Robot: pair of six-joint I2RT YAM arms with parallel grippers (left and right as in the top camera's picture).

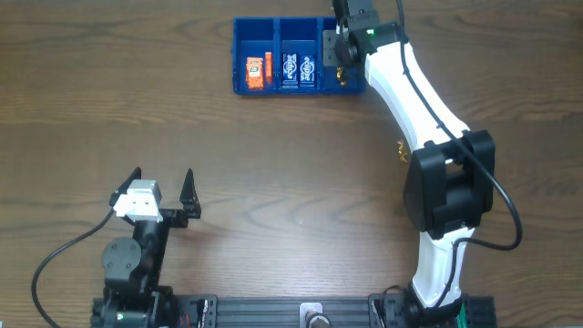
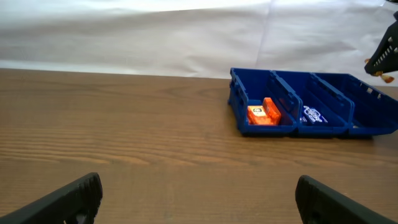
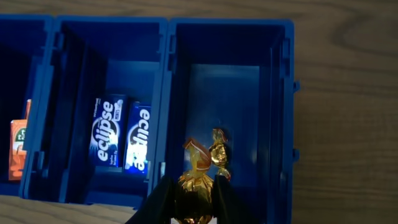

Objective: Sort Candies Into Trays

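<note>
Between the fingers of the right pincer (image 3: 193,200), pressed together on its lower half, sits a round candy in crinkled gold foil (image 3: 198,177), its twisted foil tail sticking out beyond the tips. Candy and pincer hang over the end compartment on the right arm's side of the blue plastic three-compartment tray (image 3: 168,81), close to the divider wall shared with the middle compartment.

That closeness is the risk, as I judge it. If the fingers part here, the round sweet could clip the divider and roll or bounce into the middle compartment. The loose foil could also snag on a finger and drag the candy off line.

Count, working outward:
- Two gold candies, one in the grip and one in the end compartment.
- Two dark blue flat mint packs (image 3: 123,134) side by side in the middle compartment.
- Two orange packets (image 2: 264,114) in the far compartment.
- One small gold scrap (image 1: 401,150) on the wooden table (image 1: 273,182) beside the right arm, possibly another candy; too small to tell.

The left pincer (image 1: 162,182) rests near its base, well apart from the tray, fingers spread and holding nothing.
</note>
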